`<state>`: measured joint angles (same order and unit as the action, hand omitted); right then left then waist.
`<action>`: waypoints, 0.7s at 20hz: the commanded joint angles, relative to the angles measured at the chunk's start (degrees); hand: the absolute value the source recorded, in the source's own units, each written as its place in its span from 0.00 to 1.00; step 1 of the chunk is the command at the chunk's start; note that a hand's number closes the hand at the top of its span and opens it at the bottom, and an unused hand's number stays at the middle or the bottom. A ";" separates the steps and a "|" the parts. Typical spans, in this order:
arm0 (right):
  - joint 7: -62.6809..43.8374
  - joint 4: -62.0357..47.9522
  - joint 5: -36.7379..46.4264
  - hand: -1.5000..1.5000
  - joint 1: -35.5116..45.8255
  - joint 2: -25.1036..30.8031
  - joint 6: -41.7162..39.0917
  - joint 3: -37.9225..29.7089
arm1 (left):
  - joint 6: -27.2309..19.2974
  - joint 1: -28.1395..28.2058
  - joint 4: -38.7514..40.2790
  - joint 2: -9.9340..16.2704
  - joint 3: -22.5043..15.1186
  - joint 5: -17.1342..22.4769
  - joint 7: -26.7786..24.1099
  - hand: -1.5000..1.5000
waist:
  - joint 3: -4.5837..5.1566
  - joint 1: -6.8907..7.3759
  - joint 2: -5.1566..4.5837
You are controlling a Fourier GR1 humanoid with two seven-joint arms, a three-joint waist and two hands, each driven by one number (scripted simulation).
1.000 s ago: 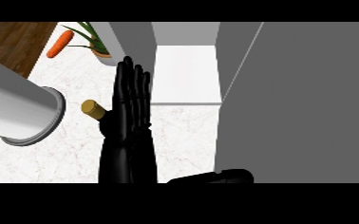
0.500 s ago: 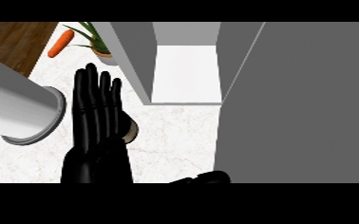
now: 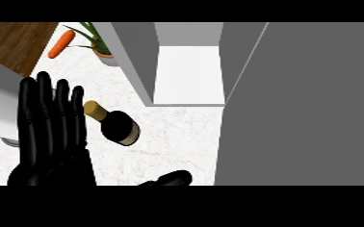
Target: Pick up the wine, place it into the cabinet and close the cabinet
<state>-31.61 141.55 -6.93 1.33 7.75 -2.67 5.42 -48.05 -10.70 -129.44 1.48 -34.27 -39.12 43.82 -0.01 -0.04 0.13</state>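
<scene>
1. Centrally, the wine bottle (image 3: 113,125) stands on the counter, seen from above: a tan cork-coloured top, a dark body and a pale band low on its side. It sits just to the right of the left hand's fingers, close beside them; whether it touches them cannot be told.
2. Rising from the lower edge of the view, the left hand (image 3: 51,139) is black, with its fingers straight, held together and pointing away from the robot. They hold nothing.
3. Beyond the fingertips and to their right stands the cabinet (image 3: 189,74), its inside open to view, with grey side walls and a pale floor. The bottle is outside it, nearer the robot than its front edge.
4. Right of the bottle, a wide grey panel (image 3: 298,106) fills that side of the view; it may be the cabinet door, though this is not certain.
5. Only a small dark part of a hand (image 3: 171,178) shows at the lower edge, below the bottle; which hand and which part of it cannot be made out.
6. Underneath everything lies a white marbled counter (image 3: 177,144).
7. Past the fingertips, at the far left, a carrot (image 3: 60,44) lies on the counter, with a potted plant (image 3: 96,43) beside it.
8. Left of the fingers, a pale grey object is cut off by the edge and cannot be identified.
</scene>
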 commanded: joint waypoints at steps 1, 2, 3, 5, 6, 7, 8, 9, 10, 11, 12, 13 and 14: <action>-1.18 8.26 -3.68 0.00 -6.33 -0.54 -1.51 0.74 | -0.93 2.30 1.39 -0.31 1.34 0.12 -2.51 0.00 | 0.00 -0.37 -0.02; -1.23 8.28 -3.86 0.00 -5.64 0.13 -1.75 -0.52 | 1.15 2.50 -2.01 4.29 6.36 7.67 -3.03 0.00 | 0.04 -0.44 -0.09; -5.26 7.52 -2.29 0.00 0.04 -0.53 0.94 0.87 | 0.39 4.87 -2.24 1.47 1.89 2.68 -2.57 0.00 | 0.04 0.01 -0.02; -5.06 7.33 -3.39 0.00 -0.43 -0.24 0.38 -0.21 | 1.88 6.06 -4.52 4.76 6.60 8.57 -3.15 0.00 | 0.05 -0.08 -0.07; -1.86 8.89 0.10 0.00 -5.18 -2.01 0.01 3.39 | 0.66 6.84 -3.59 3.37 5.49 8.47 -3.72 0.00 | 0.03 -0.27 -0.02; -5.59 8.20 -1.76 0.00 -0.42 -0.49 0.69 1.37 | 1.49 7.08 -3.81 4.78 7.78 12.49 -4.10 0.00 | 0.07 -0.17 -0.08; -5.77 6.75 0.64 0.00 1.82 -1.73 2.36 2.82 | 0.96 7.12 -1.79 4.93 8.65 14.73 -6.55 0.00 | 0.09 -0.13 -0.12; -4.27 6.59 0.36 0.00 -0.53 -1.84 1.55 2.65 | 1.87 8.03 -3.70 6.03 11.03 17.35 -6.80 0.00 | 0.07 -0.15 -0.10; -2.51 5.84 -0.37 0.00 -1.31 -1.32 0.18 1.59 | 0.78 10.29 -1.99 5.20 8.67 17.51 -10.35 0.00 | 0.05 -0.13 -0.10; -3.71 10.33 -3.11 0.00 -4.90 -0.23 -1.12 0.99 | 0.39 13.09 -4.91 4.91 6.00 15.83 -9.49 0.00 | 0.03 -0.25 0.03; -5.44 5.94 0.37 0.00 1.87 -1.18 1.30 2.71 | 0.33 11.50 0.99 5.78 9.33 24.26 -15.29 0.00 | 0.14 -0.22 -0.17; -8.44 9.77 -1.45 0.00 1.32 -0.69 1.95 1.64 | 0.22 11.97 1.34 5.26 9.47 23.99 -16.68 0.00 | 0.13 -0.33 -0.10; -6.51 9.37 -3.05 0.00 -0.85 -0.47 0.78 0.09 | 1.37 13.28 -0.27 6.23 11.70 27.16 -17.00 0.00 | 0.09 -0.31 -0.09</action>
<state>-34.28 142.52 -5.75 2.44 6.76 -2.07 7.22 -47.39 -0.26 -130.62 6.63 -25.53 -19.66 32.12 0.08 -0.27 0.05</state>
